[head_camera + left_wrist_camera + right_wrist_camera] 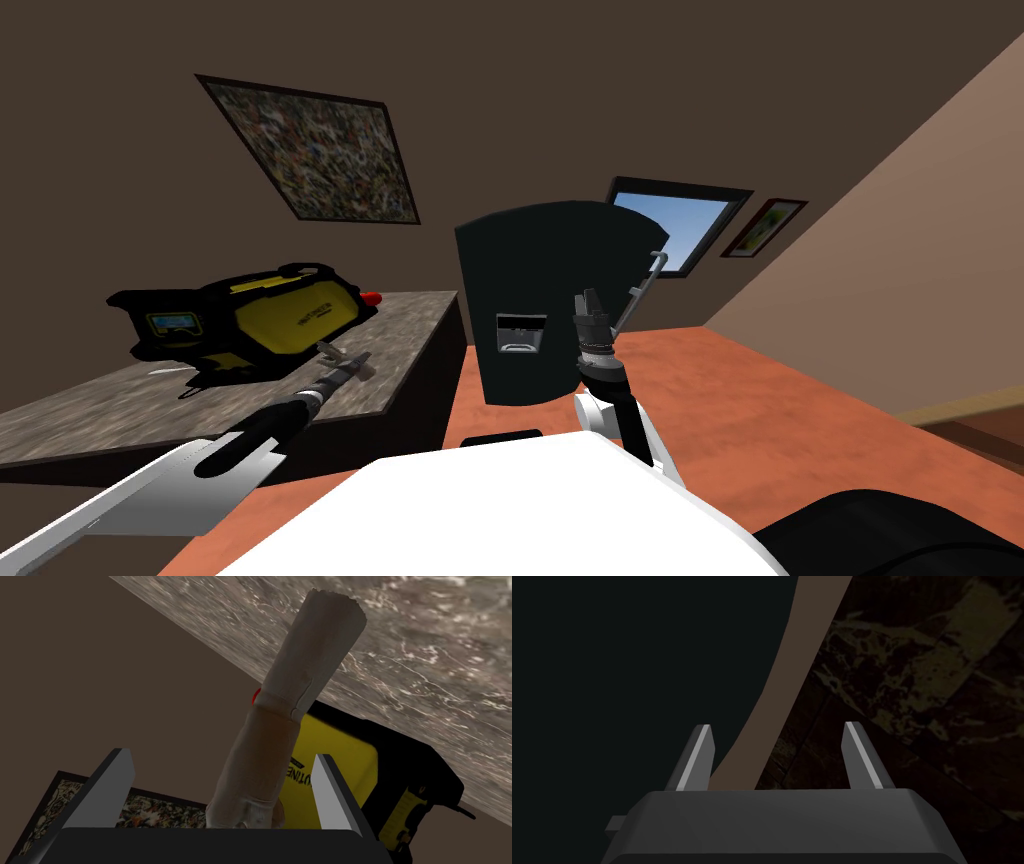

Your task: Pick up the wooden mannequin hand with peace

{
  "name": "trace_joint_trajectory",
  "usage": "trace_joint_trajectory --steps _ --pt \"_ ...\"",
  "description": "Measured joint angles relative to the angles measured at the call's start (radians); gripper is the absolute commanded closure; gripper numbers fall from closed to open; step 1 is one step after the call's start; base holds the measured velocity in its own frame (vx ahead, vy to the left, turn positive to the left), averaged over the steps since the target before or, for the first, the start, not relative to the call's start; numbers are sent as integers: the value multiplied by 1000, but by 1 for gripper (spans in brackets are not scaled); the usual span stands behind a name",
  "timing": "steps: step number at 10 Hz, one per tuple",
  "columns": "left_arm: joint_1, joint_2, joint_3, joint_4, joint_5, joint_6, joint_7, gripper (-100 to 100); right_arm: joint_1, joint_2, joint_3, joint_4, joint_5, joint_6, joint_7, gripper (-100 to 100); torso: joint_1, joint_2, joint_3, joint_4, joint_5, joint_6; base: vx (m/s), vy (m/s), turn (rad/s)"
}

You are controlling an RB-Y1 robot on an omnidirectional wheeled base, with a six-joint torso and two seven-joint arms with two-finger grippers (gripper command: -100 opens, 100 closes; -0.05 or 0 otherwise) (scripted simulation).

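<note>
The mannequin hand [290,676] is a pale, jointed piece that reaches from my left gripper's body out toward the mottled grey tabletop [425,636]. My left gripper [222,753] is open, one finger on each side of the hand with a gap at both. In the head view that gripper [340,362] hovers over the table's near right part [100,420], the small pale hand [358,366] at its tip. My right gripper [590,298] is raised in front of me and stands open [778,725] with nothing between its fingers.
A yellow and black device [270,320] with a red knob lies on the table just beyond the left gripper, close behind the hand [345,761]. A tall black cabinet [540,280] stands right of the table, right behind the right gripper. The floor is orange.
</note>
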Motion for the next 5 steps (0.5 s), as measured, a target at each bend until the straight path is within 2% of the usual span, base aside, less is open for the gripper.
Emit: trace_joint_trajectory --steps 2,3,4,5 --pt "-48 -6 -30 57 -10 -2 3 -100 0 0 0 0 0 0 0 0 3 -3 -2 -1 1 0 -24 -21 8" --pt "-73 21 -55 82 -4 -16 19 -100 0 0 0 0 0 0 0 0 2 -2 -1 0 0 0 -50 -50 7" --pt "-101 30 -82 108 -5 -30 33 -100 0 0 0 0 0 0 0 0 1 -1 -1 0 0 0 -25 -29 0" --pt "-127 42 -93 140 1 -38 39 -100 0 0 0 0 0 0 0 0 2 -2 -1 0 0 0 0 0 0"
